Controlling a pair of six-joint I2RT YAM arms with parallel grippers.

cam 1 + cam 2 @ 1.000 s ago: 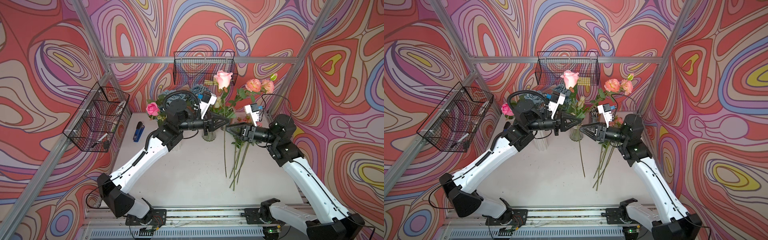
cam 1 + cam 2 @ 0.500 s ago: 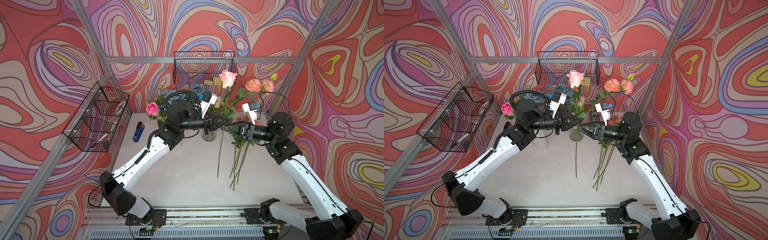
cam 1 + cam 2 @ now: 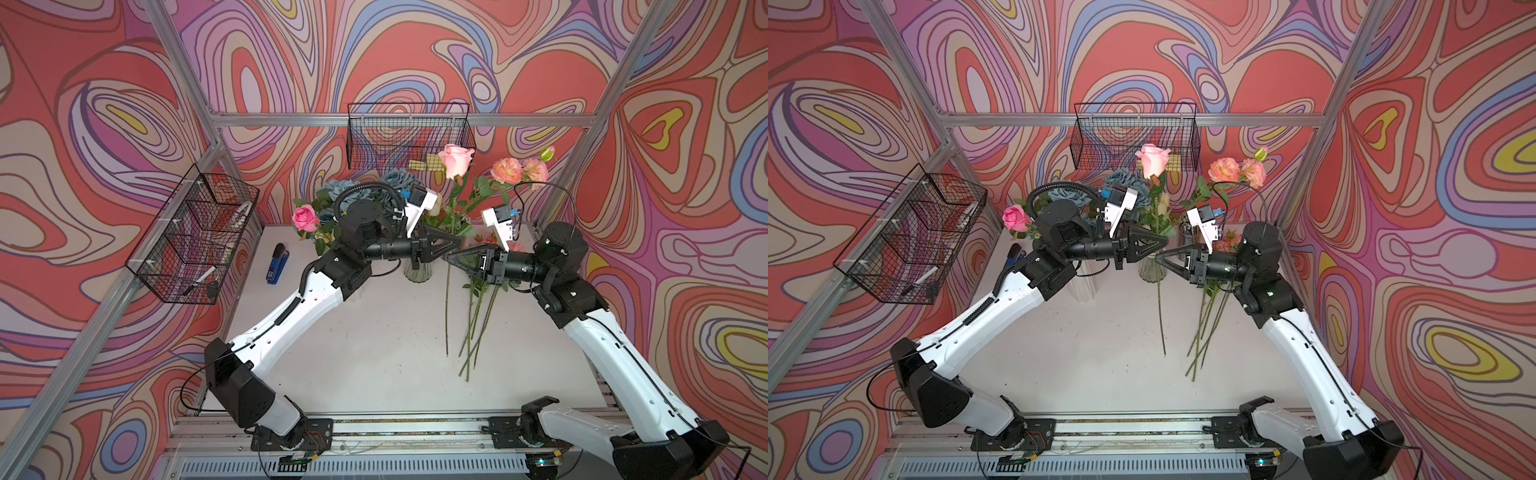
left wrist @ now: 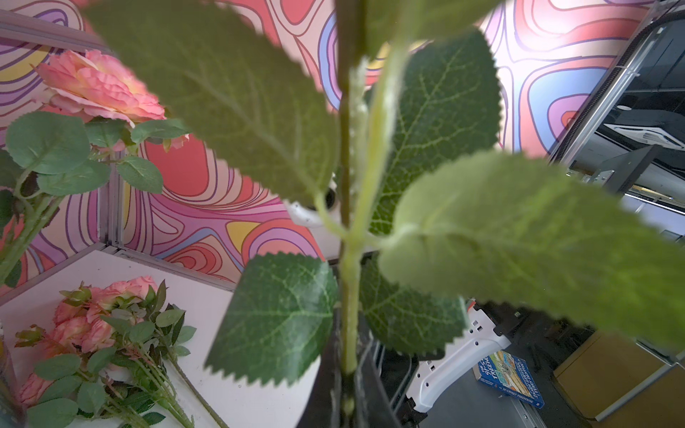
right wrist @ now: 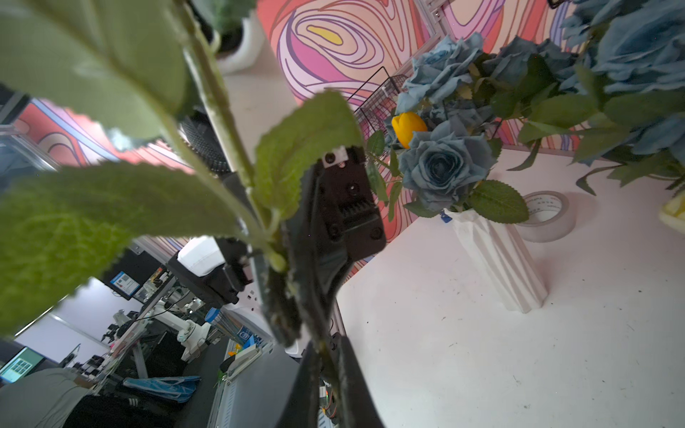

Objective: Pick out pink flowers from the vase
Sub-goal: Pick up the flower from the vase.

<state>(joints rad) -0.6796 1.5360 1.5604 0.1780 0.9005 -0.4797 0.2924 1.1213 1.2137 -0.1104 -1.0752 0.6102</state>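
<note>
A pale pink rose [image 3: 456, 160] [image 3: 1153, 160] stands upright above the table, its long green stem [image 3: 447, 316] hanging down clear of the glass vase [image 3: 417, 272] [image 3: 1150, 272]. My left gripper [image 3: 456, 245] [image 3: 1165, 246] [image 4: 348, 392] is shut on that stem. Just below it, my right gripper [image 3: 451, 257] [image 3: 1158, 257] [image 5: 328, 381] is closing on the same stem from the opposite side. Leaves fill both wrist views. Several pink flowers [image 4: 92, 322] lie on the table at the right, stems [image 3: 473, 332] pointing forward.
Peach-pink blooms [image 3: 507, 170] stand tall at the back right. A white vase [image 5: 500, 259] holds blue roses [image 5: 441, 166], a yellow tulip [image 5: 407, 128] and a deep pink rose [image 3: 305, 218]. A tape roll [image 5: 548, 215], blue stapler [image 3: 277, 264] and wire baskets [image 3: 195, 245] [image 3: 409, 135] are nearby.
My right gripper has nearly closed on the rose's stem. The rose shifted slightly right in the left gripper, its stem now hanging nearly straight.
</note>
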